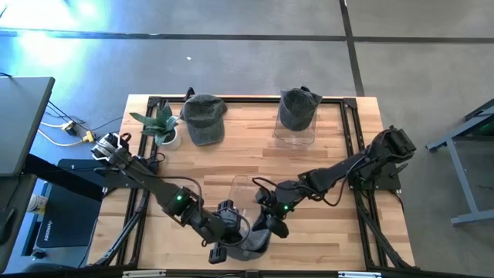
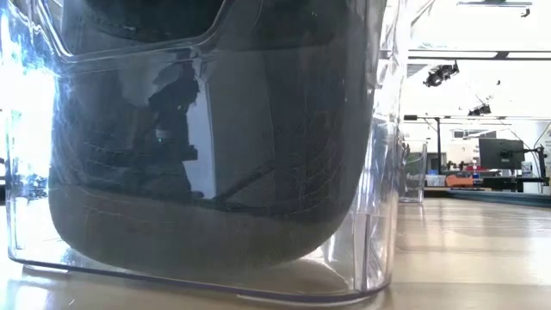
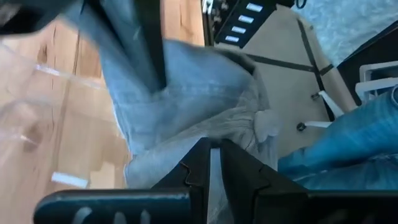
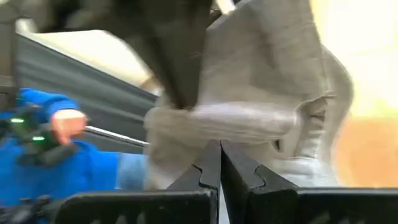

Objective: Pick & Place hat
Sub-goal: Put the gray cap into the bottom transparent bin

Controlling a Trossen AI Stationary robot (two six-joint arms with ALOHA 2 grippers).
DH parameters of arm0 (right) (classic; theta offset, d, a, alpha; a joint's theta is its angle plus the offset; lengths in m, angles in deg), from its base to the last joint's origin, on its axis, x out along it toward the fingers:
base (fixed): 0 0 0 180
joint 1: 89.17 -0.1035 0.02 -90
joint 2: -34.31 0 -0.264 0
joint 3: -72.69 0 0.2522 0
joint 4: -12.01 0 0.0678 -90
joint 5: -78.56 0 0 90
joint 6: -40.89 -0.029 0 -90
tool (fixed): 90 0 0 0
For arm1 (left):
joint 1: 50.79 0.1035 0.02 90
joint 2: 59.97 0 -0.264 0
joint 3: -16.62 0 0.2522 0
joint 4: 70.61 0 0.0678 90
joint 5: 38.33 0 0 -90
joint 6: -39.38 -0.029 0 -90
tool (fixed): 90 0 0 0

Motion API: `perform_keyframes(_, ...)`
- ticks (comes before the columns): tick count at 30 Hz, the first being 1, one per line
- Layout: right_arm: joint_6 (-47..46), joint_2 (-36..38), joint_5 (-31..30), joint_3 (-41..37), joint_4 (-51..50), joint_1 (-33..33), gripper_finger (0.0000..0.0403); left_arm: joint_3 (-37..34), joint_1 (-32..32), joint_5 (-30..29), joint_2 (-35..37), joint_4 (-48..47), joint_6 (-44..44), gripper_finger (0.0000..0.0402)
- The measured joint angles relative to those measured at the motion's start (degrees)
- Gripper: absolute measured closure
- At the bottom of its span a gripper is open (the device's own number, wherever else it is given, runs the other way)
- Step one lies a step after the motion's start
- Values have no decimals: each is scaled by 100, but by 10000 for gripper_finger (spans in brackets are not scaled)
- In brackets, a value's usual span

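Where both arms meet at the counter's (image 1: 309,166) near edge, the hat (image 1: 248,245) is mostly hidden; left claw (image 3: 214,163) and right claw (image 4: 219,158) both pinch its fabric.

Two dark, jointed arms, black cables looped beside the links, a small green light glowing on each forearm. Left gripper (image 3: 214,163) and right gripper (image 4: 219,163): black fingers with notched, stepped inner edges above a broad black bar.
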Motion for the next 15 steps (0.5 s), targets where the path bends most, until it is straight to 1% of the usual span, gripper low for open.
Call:
perform_keyframes(2, 70, -17, 44, 0, -35, -7, 402, 0, 31, 7, 54, 30, -59, 367)
perform_keyframes(6, 254, -25, 588, 0, -18, -108, 402, 0, 18, 68, 247, 56, -61, 367)
perform_keyframes(9, 385, -25, 877, 0, 15, -208, 402, 0, 17, 75, 334, 76, -61, 367)
perform_keyframes(12, 523, -25, 923, 0, 25, -307, 402, 0, 18, 66, 427, 81, -47, 367)
perform_keyframes(15, 622, -25, 871, 0, 28, -335, 402, 0, 18, -82, 477, 78, -61, 367)
